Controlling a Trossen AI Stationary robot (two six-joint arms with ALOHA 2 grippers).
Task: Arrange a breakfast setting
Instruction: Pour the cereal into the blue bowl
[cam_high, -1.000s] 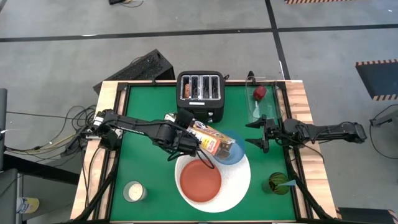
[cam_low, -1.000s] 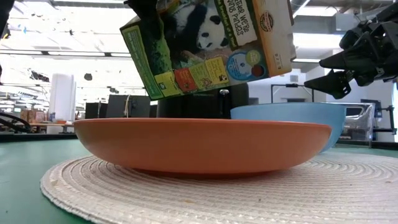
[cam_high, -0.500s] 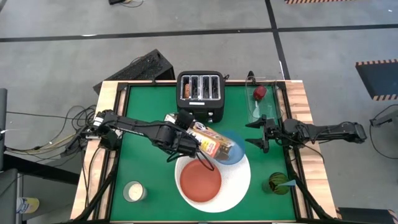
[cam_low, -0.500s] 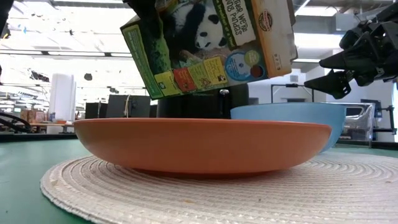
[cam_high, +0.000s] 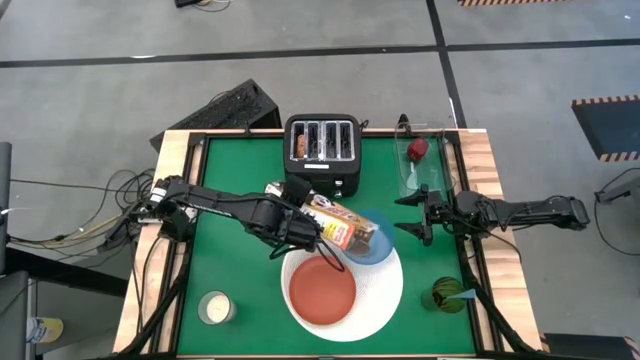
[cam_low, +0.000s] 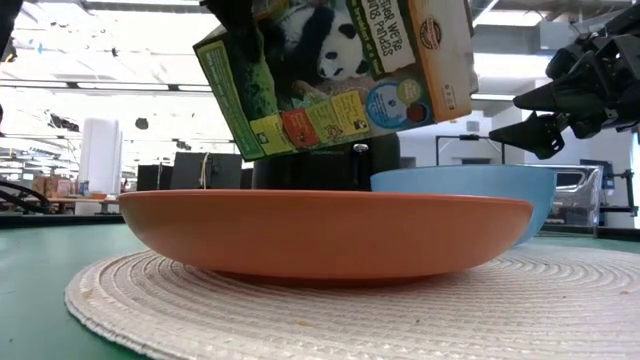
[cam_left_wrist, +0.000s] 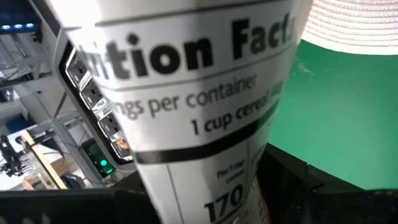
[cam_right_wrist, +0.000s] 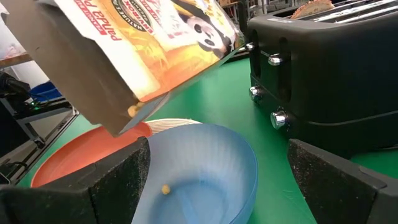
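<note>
The left gripper (cam_high: 300, 228) has its jaws clamped on a cereal box (cam_high: 343, 225), tilted mouth-down over the blue bowl (cam_right_wrist: 199, 171) to pour; one cereal piece (cam_right_wrist: 165, 189) lies inside. The right gripper (cam_high: 418, 215) waits right of the bowl, jaws spread, empty. The red plate (cam_high: 322, 290) sits nearer.

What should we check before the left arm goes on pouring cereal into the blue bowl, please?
1. Left gripper holds cereal box: ok.
2. Box mouth over blue bowl: ok, tilted above it.
3. Cereal landing in the bowl: ok, one piece inside; more cannot tell.
4. Bowl on white placemat beside orange plate: ok.
5. Right gripper clear of the box: ok, open, apart.
6. Spill on table: cannot tell.
</note>
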